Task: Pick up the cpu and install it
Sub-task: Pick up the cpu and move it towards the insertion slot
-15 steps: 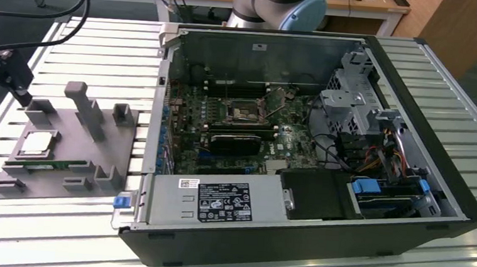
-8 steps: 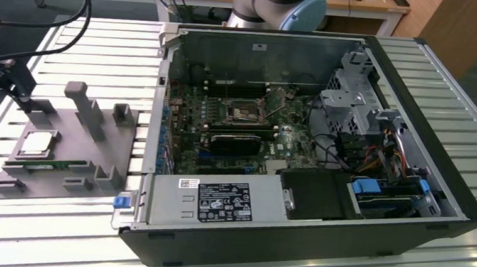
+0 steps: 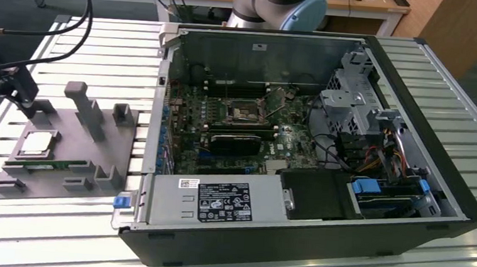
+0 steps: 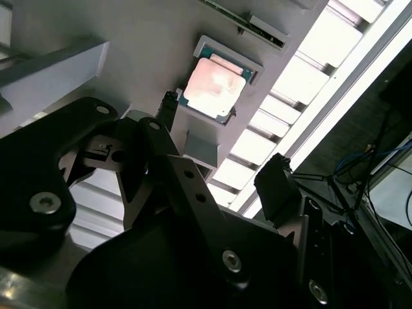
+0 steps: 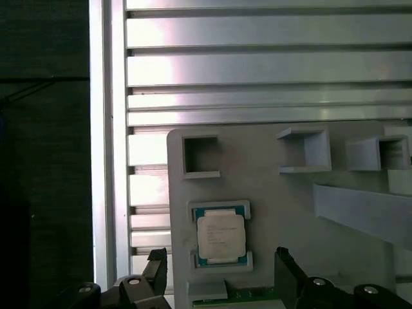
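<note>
**Gripper open over the fixture plate, cpu not yet picked up**

- Gripper [image 3: 21, 95] hangs over the far corner of the grey fixture plate [image 3: 63, 143], on the exterior view's left. It carries nothing.
- Fingers [image 5: 156, 265] are spread wide in both wrist views, with an open gap between them. In the first wrist view the gripper [image 5: 220, 262] has one fingertip to each side of the cpu's seat. No contact with the chip is visible.
- The cpu [image 3: 38, 143] lies flat in its shallow framed seat on the plate, metal top up, near the plate's edge on the exterior view's left. It shows the same way in the first wrist view [image 5: 221, 234] and the second wrist view [image 4: 214, 88], where the gripper [image 4: 222, 145] sits just beside it.
- Memory stick [image 3: 47, 164]: long, green, in a slot on the plate just beside the cpu, on the side toward the plate's near edge.
- The plate rests on the slatted table [image 3: 101, 48], next to the open computer case [image 3: 298, 238].
- The motherboard socket [image 3: 244, 113] is inside the case, well apart from the cpu.
</note>
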Action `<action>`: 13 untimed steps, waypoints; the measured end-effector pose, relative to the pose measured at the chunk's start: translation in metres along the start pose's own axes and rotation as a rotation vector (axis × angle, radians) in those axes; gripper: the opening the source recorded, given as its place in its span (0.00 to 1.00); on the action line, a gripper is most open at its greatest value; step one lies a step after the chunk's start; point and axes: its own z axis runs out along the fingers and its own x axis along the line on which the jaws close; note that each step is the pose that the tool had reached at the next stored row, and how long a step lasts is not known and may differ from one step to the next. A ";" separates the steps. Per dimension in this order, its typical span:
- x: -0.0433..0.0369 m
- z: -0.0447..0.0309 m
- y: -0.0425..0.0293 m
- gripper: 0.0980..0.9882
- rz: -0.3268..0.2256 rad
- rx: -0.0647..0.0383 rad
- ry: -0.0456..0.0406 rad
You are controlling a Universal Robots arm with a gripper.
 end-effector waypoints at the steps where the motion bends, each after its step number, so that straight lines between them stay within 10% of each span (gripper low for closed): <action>1: 0.0000 0.0009 -0.0002 0.74 -0.002 0.000 0.0003; 13: -0.0003 0.0124 -0.0028 0.74 -0.004 -0.002 0.0010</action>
